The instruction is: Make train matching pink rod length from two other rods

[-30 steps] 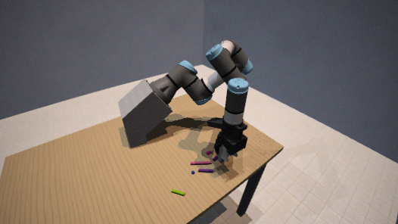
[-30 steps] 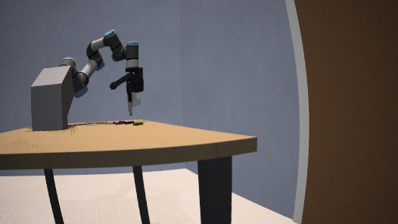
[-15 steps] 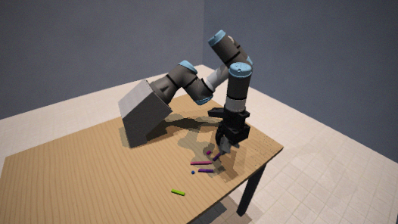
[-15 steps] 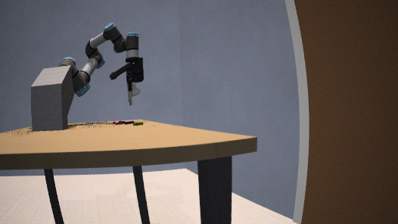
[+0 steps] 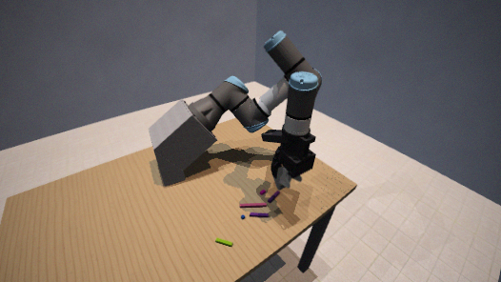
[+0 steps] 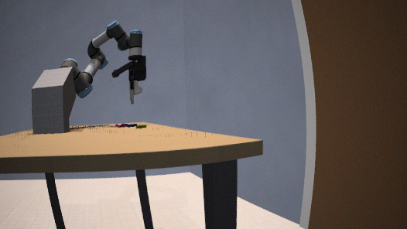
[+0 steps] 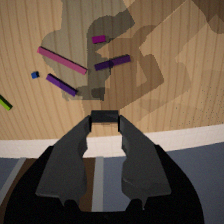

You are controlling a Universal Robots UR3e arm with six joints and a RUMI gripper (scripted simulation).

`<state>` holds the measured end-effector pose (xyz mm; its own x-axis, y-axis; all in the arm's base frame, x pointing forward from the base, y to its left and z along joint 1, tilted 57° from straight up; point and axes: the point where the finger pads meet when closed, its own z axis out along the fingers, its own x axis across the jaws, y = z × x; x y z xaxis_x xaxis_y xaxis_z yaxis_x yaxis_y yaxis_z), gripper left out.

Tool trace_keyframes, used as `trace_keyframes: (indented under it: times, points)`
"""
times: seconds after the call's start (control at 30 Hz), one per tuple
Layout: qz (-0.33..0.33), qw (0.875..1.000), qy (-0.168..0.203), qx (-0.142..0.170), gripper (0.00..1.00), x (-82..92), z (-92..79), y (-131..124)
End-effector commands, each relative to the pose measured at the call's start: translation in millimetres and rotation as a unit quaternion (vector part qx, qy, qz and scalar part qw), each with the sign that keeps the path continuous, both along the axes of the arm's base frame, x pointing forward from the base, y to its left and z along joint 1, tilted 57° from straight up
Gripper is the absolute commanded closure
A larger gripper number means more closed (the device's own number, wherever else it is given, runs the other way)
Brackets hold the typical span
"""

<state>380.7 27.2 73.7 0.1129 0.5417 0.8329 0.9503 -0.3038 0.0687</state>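
My gripper (image 5: pixel 284 182) hangs high above the table near its right edge, and it also shows in the exterior view (image 6: pixel 131 98). It is shut on a short grey rod (image 7: pixel 105 116), seen between the fingertips in the wrist view. Below on the table lie the pink rod (image 7: pixel 62 60) (image 5: pixel 252 205), one purple rod (image 7: pixel 112 62) (image 5: pixel 273 196) beyond it, a second purple rod (image 7: pixel 62 84) (image 5: pixel 259 214) in front of it, a short magenta rod (image 7: pixel 98 39) (image 5: pixel 262 191) and a tiny blue rod (image 7: pixel 35 75) (image 5: pixel 243 217). None of these rods touch.
A lime rod (image 5: pixel 224 242) lies apart toward the table's front edge. The grey robot base block (image 5: pixel 178 143) stands at the back of the table. The table's right edge (image 5: pixel 329 205) is close to the rods.
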Motion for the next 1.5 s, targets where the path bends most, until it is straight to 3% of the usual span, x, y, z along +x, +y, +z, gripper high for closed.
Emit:
trace_keyframes:
  times: [0.0,0.2,0.4,0.63,0.7,0.77,1.2,1.27,1.33,1.47]
  points:
    - [0.003,1.000,0.001,0.001,1.00,-1.7,0.9,0]
    - [-0.006,1.000,0.013,0.005,1.00,-2.1,-3.6,-4]
    - [-0.054,0.995,0.082,0.029,1.00,-6.4,-29.2,-24]
    - [-0.094,0.985,0.137,0.048,1.00,-11.1,-50.5,-39]
    - [-0.094,0.985,0.137,0.048,1.00,-11.1,-50.5,-39]
    - [-0.116,0.977,0.169,0.059,1.00,-14.4,-62.7,-47]
    - [-0.186,0.940,0.270,0.097,1.00,-28.0,-103.4,-69]
    - [-0.186,0.940,0.270,0.097,1.00,-28.0,-103.4,-69]
    - [-0.207,0.925,0.299,0.109,1.00,-32.6,-115.6,-74]
    - [-0.226,0.910,0.327,0.120,1.00,-37.4,-127.3,-79]
